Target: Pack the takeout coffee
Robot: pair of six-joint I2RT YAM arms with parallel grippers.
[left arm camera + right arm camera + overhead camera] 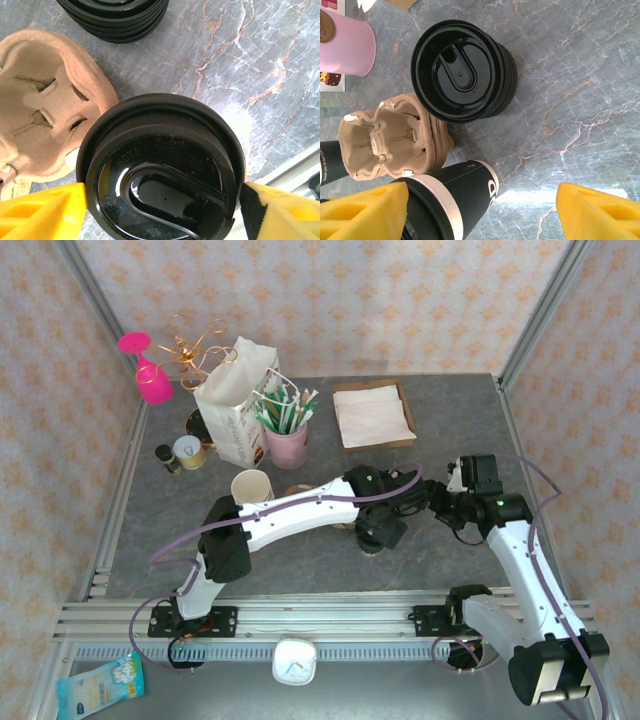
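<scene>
The takeout coffee [160,170] stands on the bench [260,50] just beside the cardboard carrier [45,100], its black lid overlapping the carrier's edge in the left wrist view. The left tool [165,200] sits over it with a yellow finger close against each side of the lid; whether they press on it or have let go, I cannot tell. A stack of black lids [462,70] lies just past the carrier, and a pink cup [345,45] stands beyond it. The right tool [482,197] hangs near the carrier with its fingers spread wide. The coffee stands clear of both fingers, though one overlaps it in view.
</scene>
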